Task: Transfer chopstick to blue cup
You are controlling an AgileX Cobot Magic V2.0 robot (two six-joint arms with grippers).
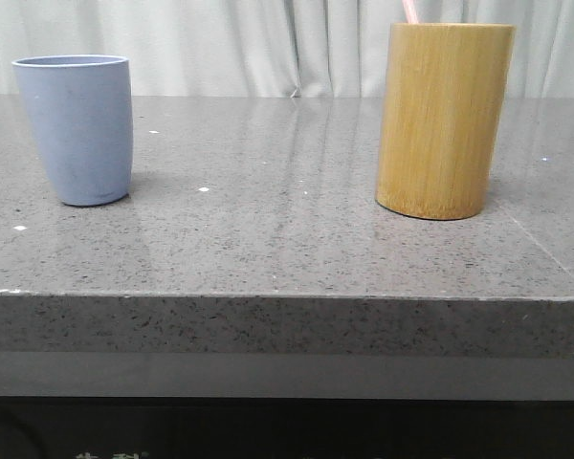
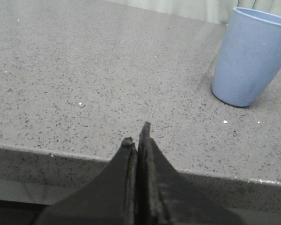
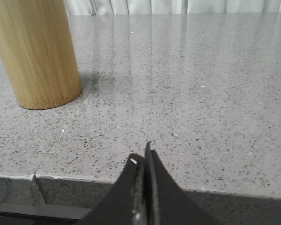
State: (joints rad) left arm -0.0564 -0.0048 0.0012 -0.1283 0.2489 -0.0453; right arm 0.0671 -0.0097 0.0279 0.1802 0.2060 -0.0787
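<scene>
The blue cup [image 1: 77,129] stands upright on the left of the grey stone table [image 1: 287,239]; it also appears in the left wrist view [image 2: 250,56]. A pale pink chopstick [image 1: 409,11] pokes out of the tall bamboo cylinder [image 1: 444,120] on the right, with just its tip visible above the rim. My left gripper [image 2: 136,136] hangs shut and empty at the table's front edge, well short of the blue cup. My right gripper [image 3: 143,157] is shut and empty too, at the front edge, apart from the bamboo cylinder [image 3: 37,54].
A pale curtain [image 1: 268,48] hangs behind the table. The tabletop's front edge [image 1: 287,298] drops to a dark ledge below. A seam in the stone [image 1: 545,251] runs near the right end.
</scene>
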